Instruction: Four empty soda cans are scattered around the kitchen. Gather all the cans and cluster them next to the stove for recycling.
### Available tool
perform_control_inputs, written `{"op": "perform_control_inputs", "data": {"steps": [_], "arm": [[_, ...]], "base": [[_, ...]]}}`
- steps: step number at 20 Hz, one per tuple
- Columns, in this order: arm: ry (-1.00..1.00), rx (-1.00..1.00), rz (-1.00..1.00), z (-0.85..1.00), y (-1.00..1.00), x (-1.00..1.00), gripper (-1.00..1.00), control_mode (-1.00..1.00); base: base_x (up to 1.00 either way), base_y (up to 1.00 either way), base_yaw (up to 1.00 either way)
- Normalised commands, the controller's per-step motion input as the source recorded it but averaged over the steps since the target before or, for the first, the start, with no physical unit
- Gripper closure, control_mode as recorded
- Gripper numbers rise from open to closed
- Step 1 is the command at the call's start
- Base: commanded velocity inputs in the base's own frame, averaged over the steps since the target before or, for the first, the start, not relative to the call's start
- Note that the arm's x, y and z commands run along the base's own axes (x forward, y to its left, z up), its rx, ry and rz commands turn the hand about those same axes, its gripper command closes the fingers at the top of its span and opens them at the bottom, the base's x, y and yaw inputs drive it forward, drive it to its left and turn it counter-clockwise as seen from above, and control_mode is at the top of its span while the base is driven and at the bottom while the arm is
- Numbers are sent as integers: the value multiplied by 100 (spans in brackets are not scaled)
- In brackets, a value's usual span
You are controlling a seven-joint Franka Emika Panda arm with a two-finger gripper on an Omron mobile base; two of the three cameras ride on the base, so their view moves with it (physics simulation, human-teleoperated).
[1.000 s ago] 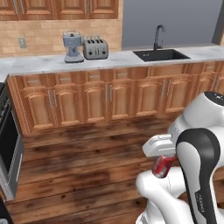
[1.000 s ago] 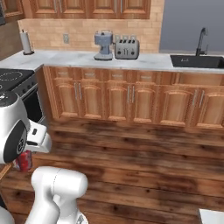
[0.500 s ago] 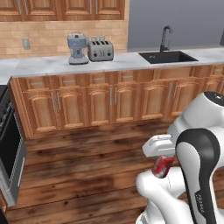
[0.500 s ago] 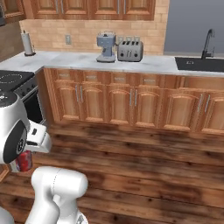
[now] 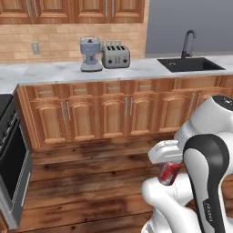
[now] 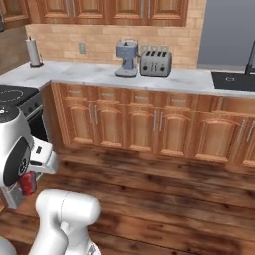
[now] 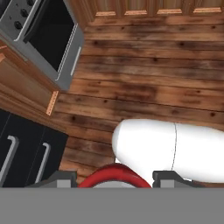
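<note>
- The hand is closed on one soda can, held low and close against the robot's own body, above the wooden floor
- In the hand view the red curve of the soda can sits between the two dark fingertips, so the grip is across the can's width; judged from the base views, its long axis is near upright with a slight tilt
- The stove stands at the left end of the cabinet run: in the right base view its black cooktop with white rings is up and to the left of the held soda can; in the left base view its oven door and part of its cooktop show, at the far left edge
- Governing relation: the stove lies to the left of the hand and its top is higher than the can, well apart from it
- The grey tabletop just beside the cooktop is the likely set-down zone; it carries a coffee machine and a toaster further right
- Judgement: the hand must travel left and rise before any release; the can is not yet near the stove
</note>
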Motion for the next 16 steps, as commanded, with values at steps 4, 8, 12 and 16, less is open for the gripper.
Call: {"op": "perform_control_inputs", "data": {"steps": [4,8,12,16], "arm": [[0,0,0,0,0,0,100,100],[0,0,0,0,0,0,100,100],[0,0,0,0,0,0,100,100],[0,0,0,0,0,0,100,100]], "base": [[75,-7,14],[63,-7,22],[36,0,29],[2,0,32]]}}
